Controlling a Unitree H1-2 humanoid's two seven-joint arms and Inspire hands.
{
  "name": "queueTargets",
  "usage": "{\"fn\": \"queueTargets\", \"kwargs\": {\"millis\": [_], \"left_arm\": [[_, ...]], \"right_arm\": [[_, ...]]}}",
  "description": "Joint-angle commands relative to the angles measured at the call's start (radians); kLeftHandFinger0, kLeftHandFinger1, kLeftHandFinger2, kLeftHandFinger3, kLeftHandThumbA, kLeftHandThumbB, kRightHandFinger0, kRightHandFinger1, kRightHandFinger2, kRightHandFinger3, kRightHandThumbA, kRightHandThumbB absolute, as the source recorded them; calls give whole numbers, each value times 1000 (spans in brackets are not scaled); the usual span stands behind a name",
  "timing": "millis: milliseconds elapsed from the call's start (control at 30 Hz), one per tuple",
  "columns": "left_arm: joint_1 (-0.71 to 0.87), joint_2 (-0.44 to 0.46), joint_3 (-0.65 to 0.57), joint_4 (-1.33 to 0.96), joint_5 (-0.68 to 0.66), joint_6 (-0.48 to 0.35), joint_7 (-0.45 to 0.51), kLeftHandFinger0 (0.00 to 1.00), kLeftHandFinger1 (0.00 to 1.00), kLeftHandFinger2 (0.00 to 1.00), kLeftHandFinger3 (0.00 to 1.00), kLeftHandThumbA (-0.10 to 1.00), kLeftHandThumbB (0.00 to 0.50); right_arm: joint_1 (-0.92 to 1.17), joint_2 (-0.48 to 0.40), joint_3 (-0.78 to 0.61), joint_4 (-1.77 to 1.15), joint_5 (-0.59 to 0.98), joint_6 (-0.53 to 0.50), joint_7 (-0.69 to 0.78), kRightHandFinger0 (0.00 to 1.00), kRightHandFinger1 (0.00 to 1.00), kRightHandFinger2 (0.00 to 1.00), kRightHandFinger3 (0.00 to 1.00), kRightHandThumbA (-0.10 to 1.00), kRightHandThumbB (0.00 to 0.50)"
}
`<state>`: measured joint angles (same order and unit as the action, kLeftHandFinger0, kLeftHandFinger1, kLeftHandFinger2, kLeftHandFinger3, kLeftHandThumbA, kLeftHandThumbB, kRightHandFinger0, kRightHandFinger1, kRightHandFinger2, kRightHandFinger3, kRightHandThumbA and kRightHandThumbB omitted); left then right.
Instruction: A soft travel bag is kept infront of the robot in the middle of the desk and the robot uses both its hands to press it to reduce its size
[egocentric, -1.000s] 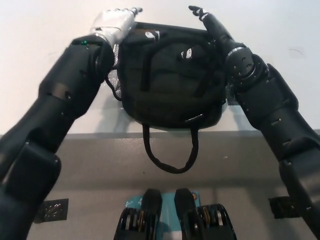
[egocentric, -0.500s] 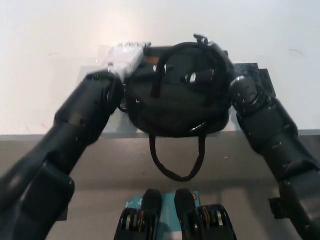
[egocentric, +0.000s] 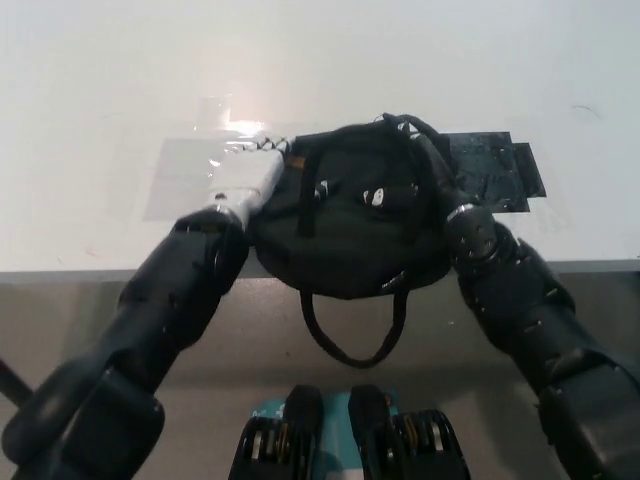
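Your travel bag (egocentric: 350, 225) is held low over the near edge of the white surface (egocentric: 120, 90), bunched into a rounded lump, with its carry strap (egocentric: 350, 335) hanging in a loop over the edge toward the robot. It lies directly between the two hands, its longer side running left to right, so each hand bears on one end. The white left hand (egocentric: 250, 180) lies flat against the bag's left flank, fingers (egocentric: 272, 148) stretched along the side toward the far corner, pressing and not gripping anything. The black right hand (egocentric: 425, 150) is against the bag's far right corner; black on black, so you cannot tell how it is set. Both hands look about equally close, touching the fabric. Judging by the bulge, the squeeze is under way; your next move should finish lowering the bag onto the surface between both hands. Past the right hand, a dark flat mat (egocentric: 495, 165) lies on the surface.
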<state>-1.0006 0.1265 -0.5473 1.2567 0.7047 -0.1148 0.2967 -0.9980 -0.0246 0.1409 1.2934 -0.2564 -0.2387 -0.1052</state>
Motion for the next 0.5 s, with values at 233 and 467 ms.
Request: {"fn": "queueTargets", "kwargs": {"millis": [233, 467], "left_arm": [[173, -45, -75, 117, 35, -47, 95, 1000, 1000, 1000, 1000, 1000, 266], [161, -42, -113, 128, 37, -43, 99, 1000, 1000, 1000, 1000, 1000, 274]], "right_arm": [[119, 54, 110, 90, -84, -40, -121, 1000, 1000, 1000, 1000, 1000, 200], [134, 39, 238, 105, -153, -48, -228, 1000, 1000, 1000, 1000, 1000, 132]]}}
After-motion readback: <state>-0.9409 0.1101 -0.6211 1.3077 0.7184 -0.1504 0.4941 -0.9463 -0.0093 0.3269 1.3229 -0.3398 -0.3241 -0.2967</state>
